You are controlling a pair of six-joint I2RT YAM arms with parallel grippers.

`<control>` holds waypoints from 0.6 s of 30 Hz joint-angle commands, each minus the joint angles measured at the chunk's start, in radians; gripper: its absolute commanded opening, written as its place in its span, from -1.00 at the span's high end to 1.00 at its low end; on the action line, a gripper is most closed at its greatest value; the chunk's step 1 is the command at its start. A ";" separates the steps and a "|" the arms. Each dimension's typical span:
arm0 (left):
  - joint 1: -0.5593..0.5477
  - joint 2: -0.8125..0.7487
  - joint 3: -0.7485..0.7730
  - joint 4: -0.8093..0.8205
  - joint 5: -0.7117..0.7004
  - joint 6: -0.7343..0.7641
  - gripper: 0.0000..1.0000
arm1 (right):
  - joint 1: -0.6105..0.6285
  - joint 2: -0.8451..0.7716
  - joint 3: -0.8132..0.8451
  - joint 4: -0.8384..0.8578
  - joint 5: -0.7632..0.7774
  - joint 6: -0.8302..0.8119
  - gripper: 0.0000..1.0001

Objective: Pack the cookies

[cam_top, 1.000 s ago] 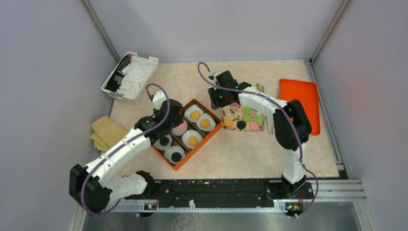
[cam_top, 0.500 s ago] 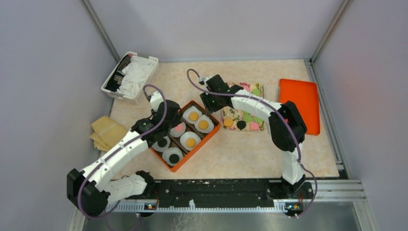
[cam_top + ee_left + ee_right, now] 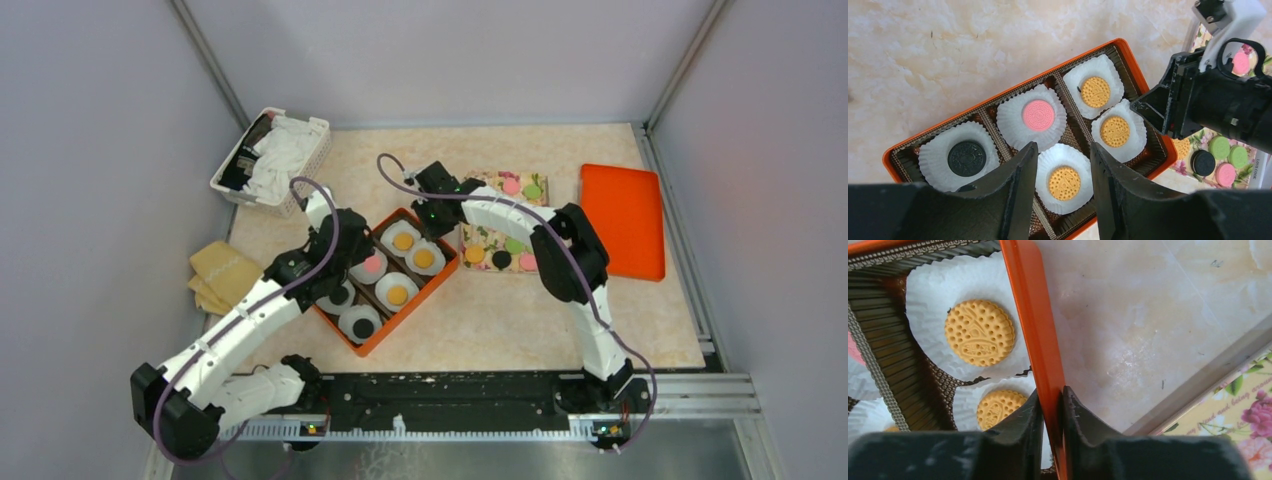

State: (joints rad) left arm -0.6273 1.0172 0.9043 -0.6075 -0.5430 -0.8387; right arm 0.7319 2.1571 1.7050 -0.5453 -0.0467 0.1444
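An orange box [image 3: 412, 306] holds several white paper cups, each with one of the cookies: orange [image 3: 1064, 183], pink [image 3: 1038, 115] and black [image 3: 966, 158]. My left gripper [image 3: 1063, 147] hangs open over the box, above the orange cookie, holding nothing. My right gripper [image 3: 1050, 392] is shut on the box's orange side wall [image 3: 1030, 315], at the corner nearest the floral tray [image 3: 485, 237]. One finger is inside the box, the other outside. More loose cookies lie on that tray, among them a green one [image 3: 515, 245] and a black one [image 3: 501, 259].
An orange lid [image 3: 622, 220] lies flat at the right of the table. A white basket of cloths [image 3: 270, 160] stands at the back left. A tan folded cloth [image 3: 222, 272] lies at the left edge. Grey walls close in the table.
My right arm came down to the box's corner and shut on its wall. The left arm drew back slightly, still open over the box.
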 commanded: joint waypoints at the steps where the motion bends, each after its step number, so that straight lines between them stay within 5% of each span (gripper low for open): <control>1: -0.001 -0.032 0.007 0.002 -0.028 0.015 0.00 | 0.004 0.020 0.065 -0.010 0.038 0.017 0.85; 4: 0.000 -0.032 0.005 0.006 -0.028 0.021 0.00 | 0.003 0.005 0.056 -0.005 0.080 0.047 1.00; 18: 0.000 0.045 0.043 0.093 0.033 0.106 -0.01 | -0.004 -0.097 -0.073 -0.063 0.293 0.322 1.00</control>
State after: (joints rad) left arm -0.6273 1.0538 0.9051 -0.5747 -0.5262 -0.7738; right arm 0.7376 2.1460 1.6855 -0.5743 0.1318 0.3492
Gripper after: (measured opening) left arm 0.504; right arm 0.041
